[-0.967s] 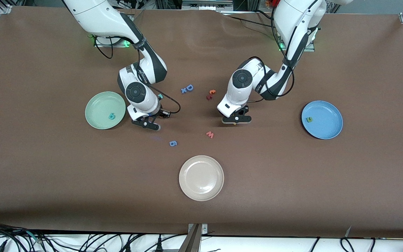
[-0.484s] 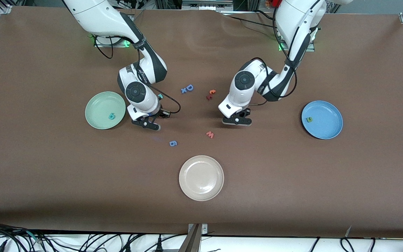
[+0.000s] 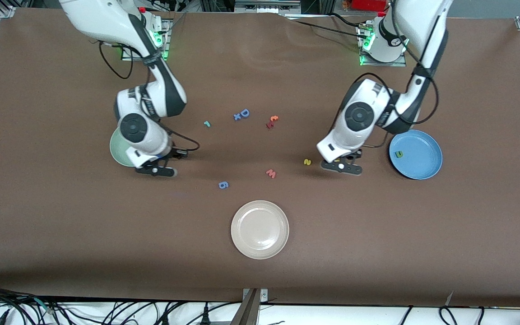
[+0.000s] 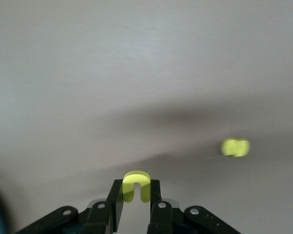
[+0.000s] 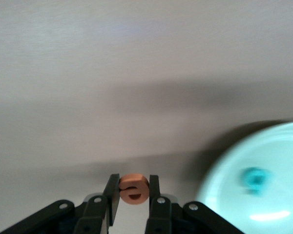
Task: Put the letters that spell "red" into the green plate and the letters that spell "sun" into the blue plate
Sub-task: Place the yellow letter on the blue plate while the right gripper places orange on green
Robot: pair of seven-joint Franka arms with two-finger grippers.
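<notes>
I see the orange "e" (image 5: 134, 188) pinched between the two fingers of my right gripper (image 5: 133, 195), sitting right at the fingertips, up in the air over bare table just beside the green plate (image 3: 118, 151). In the right wrist view the plate's rim is close to the claw, and the teal "d" (image 5: 255, 178) lies inside that plate. The right arm's wrist covers most of the plate in the front view.

The yellow "u" (image 4: 136, 185) is clamped the same way in my left gripper (image 4: 136, 200), its arch poking out past the fingertips. That claw hangs over the table between the yellow "s" (image 3: 307, 161) and the blue plate (image 3: 427, 169). The "s" rests on the table near the claw, toward the middle of the table; I see it in the left wrist view too, blurred. The olive-green "n" (image 3: 398, 154) already lies in the blue plate.

The small teal "r" (image 3: 206, 123) lies alone on the table, well apart from both claws, beside the blue "D" (image 3: 243, 113).

Around the middle I also see the orange "t" (image 3: 272, 120), the red "w" (image 3: 271, 173), the blue "g" (image 3: 223, 184), and the beige-white plate (image 3: 260, 250) nearest the front camera.
</notes>
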